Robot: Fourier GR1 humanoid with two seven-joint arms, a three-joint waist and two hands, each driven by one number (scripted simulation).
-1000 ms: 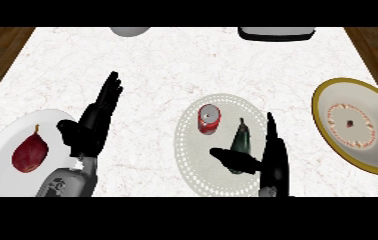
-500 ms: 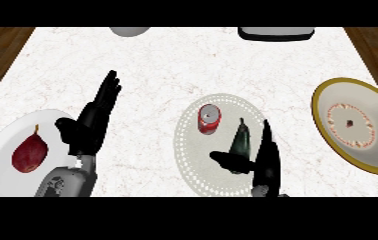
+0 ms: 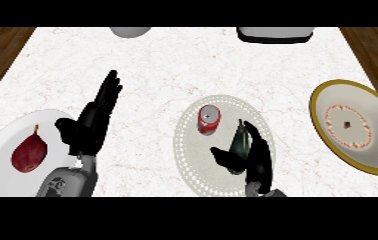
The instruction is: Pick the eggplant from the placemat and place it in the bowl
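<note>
Dark and glossy, the eggplant (image 3: pixel 238 143) lies on the round placemat (image 3: pixel 193 161) beside a red can (image 3: pixel 209 120), my right hand (image 3: pixel 255 159) curling around its fat lower body, where I judge it light, stiff, slippery; left hand (image 3: pixel 92 121) rests open.

Bright, even light; faint shadows

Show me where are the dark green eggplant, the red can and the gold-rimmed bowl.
dark green eggplant (image 3: pixel 238 136), head view, upper body left of the right hand
red can (image 3: pixel 209 120), head view, its side
gold-rimmed bowl (image 3: pixel 319 97), head view, left rim
</note>
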